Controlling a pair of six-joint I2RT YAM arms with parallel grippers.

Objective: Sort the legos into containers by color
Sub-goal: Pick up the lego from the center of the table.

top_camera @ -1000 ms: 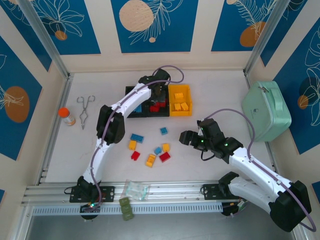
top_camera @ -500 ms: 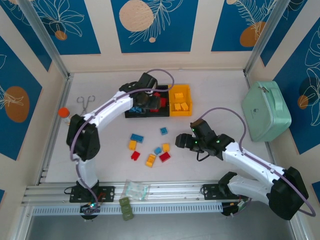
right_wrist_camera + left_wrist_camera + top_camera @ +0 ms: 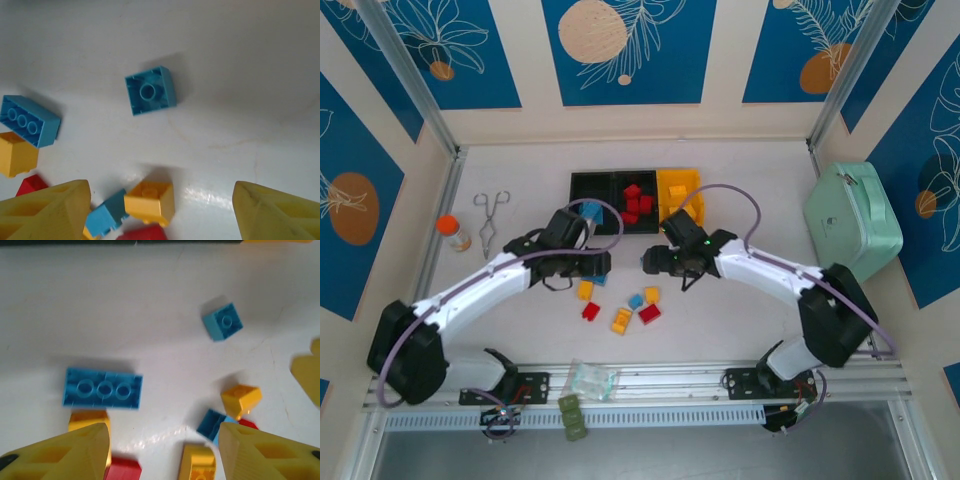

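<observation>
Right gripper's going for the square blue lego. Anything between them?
Nothing visible. In the right wrist view the square blue lego lies alone on the bare table, beyond the open right gripper. A yellow lego lies nearer the gripper, apart from it.

1. The containers [image 3: 582, 182] are joined in a row near the table's far edge, two black and one yellow at the right end.
2. Red legos [image 3: 635, 203] are piled in the middle bin, and a blue lego [image 3: 590, 210] lies in the left one.
3. Loose legos are scattered mid-table: a long blue brick [image 3: 102, 388] lies studs down, a small blue brick [image 3: 150, 90] lies apart from it, and yellow pieces [image 3: 621, 320] and red pieces [image 3: 649, 313] are clustered.
</observation>
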